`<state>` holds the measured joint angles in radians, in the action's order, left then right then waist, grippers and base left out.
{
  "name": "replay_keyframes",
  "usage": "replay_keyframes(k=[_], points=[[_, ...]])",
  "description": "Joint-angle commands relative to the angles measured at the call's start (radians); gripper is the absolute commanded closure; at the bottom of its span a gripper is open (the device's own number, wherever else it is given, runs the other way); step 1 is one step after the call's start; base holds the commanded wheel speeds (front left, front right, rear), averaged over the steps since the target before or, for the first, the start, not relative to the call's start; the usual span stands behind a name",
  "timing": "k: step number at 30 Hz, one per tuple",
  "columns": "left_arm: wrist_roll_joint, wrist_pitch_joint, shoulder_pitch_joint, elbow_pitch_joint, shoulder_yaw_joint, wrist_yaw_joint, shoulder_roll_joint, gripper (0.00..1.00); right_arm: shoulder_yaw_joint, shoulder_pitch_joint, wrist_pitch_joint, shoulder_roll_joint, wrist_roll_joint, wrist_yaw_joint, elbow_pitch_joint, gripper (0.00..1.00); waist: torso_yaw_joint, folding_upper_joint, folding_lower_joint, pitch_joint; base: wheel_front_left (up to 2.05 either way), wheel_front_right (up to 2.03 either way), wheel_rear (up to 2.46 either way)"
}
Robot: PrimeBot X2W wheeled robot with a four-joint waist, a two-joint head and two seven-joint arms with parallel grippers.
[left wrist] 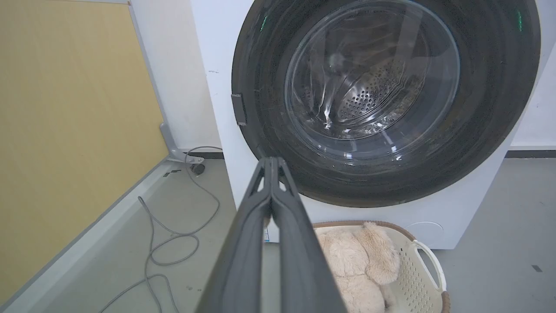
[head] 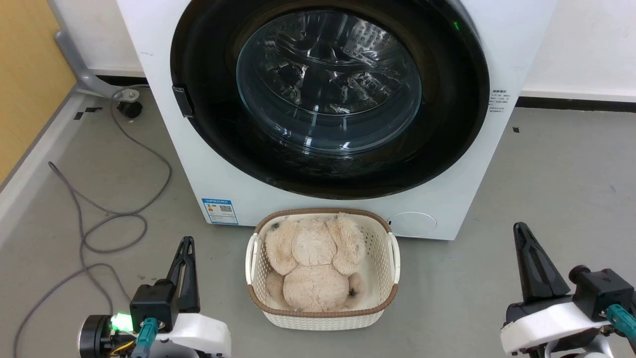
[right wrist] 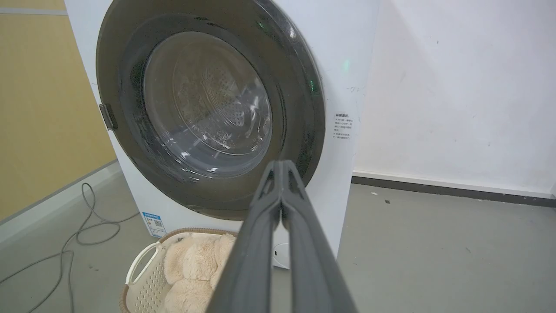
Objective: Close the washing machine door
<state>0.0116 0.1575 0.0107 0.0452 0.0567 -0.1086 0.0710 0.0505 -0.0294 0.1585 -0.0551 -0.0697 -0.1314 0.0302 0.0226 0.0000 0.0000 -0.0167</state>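
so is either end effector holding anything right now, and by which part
Nothing is held. The left end effector and the right end effector both have their fingers closed together on nothing, and both are clear of the washing machine door.

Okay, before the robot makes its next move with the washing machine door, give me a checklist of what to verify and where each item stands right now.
1. Washing machine door flush against the washing machine front: ok, no gap visible.
2. Door latch engaged: cannot tell.
3. Left gripper empty, fingers together: ok.
4. Right gripper empty, fingers together: ok.
5. Basket holding the plush toy sits on the floor below the door, apart from both grippers: ok.
6. Floor cable apart from the left gripper: ok.
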Motion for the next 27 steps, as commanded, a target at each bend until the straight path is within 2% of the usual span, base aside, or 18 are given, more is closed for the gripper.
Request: replay_keyframes(k=[1,27], points=[[-0.004,-0.006,-0.004,-0.005,-0.003,0.006,-0.003,1.00,-0.003,0.012,-0.006,0.002,0.007,0.000,-0.005,1.00,0.000,0.0000,0.0000,0.000,0.00,0.00,0.00],[-0.007,-0.059,-0.007,-0.019,-0.022,0.042,-0.009,1.00,-0.020,0.018,-0.059,0.003,0.029,0.000,-0.014,1.00,-0.008,0.0000,0.0000,0.006,0.00,0.00,0.00]])
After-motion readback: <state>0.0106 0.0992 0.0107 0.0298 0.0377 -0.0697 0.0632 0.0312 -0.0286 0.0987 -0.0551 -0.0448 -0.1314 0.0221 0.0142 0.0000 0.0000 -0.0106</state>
